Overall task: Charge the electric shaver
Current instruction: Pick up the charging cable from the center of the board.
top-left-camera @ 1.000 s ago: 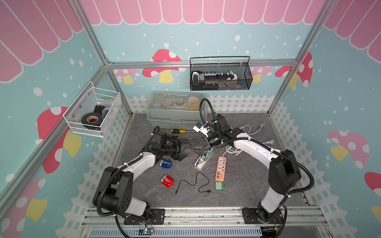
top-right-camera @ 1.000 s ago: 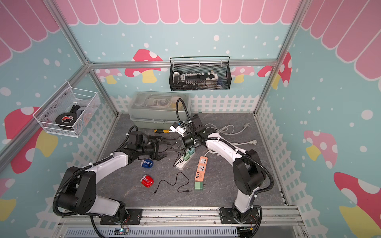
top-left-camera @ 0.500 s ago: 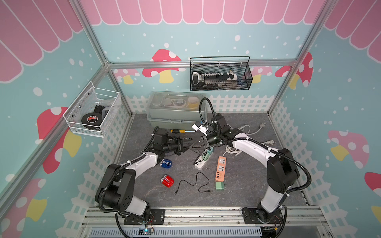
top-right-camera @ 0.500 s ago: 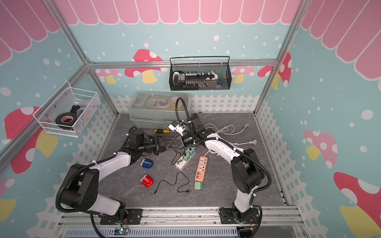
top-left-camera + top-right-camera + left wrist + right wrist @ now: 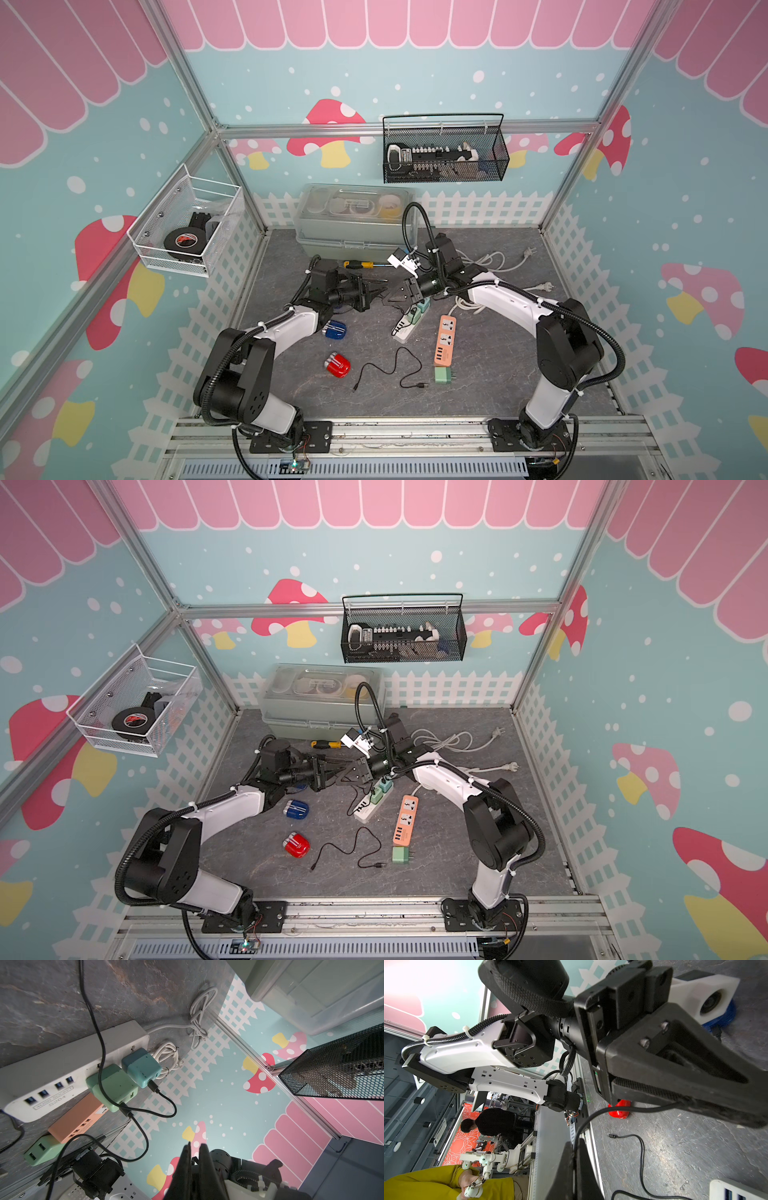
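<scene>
A blue shaver [image 5: 335,330] and a red shaver [image 5: 337,364] lie on the grey floor in both top views. Another blue shaver [image 5: 720,1019] sits under my left wrist, mostly hidden. My right gripper [image 5: 574,1141] is shut on a thin black cable [image 5: 623,1108]. That cable runs across to my left gripper [image 5: 376,292], whose fingers [image 5: 675,1076] are shut on it. The two grippers meet tip to tip above the floor, just behind the white power strip [image 5: 62,1064]. A green adapter [image 5: 112,1084] and a teal adapter [image 5: 143,1068] are plugged into that strip, each with a black cable.
An orange power strip [image 5: 444,340], a loose green adapter [image 5: 444,374] and a loose black cable [image 5: 390,370] lie in front. A screwdriver [image 5: 359,264] and a grey toolbox [image 5: 353,232] are behind the grippers. White cords [image 5: 490,262] trail at the back right. Wire baskets [image 5: 444,153] hang on the walls.
My left gripper has gone from open to shut and has barely moved, staying near the right gripper's tips. The right gripper stays shut on the cable.
</scene>
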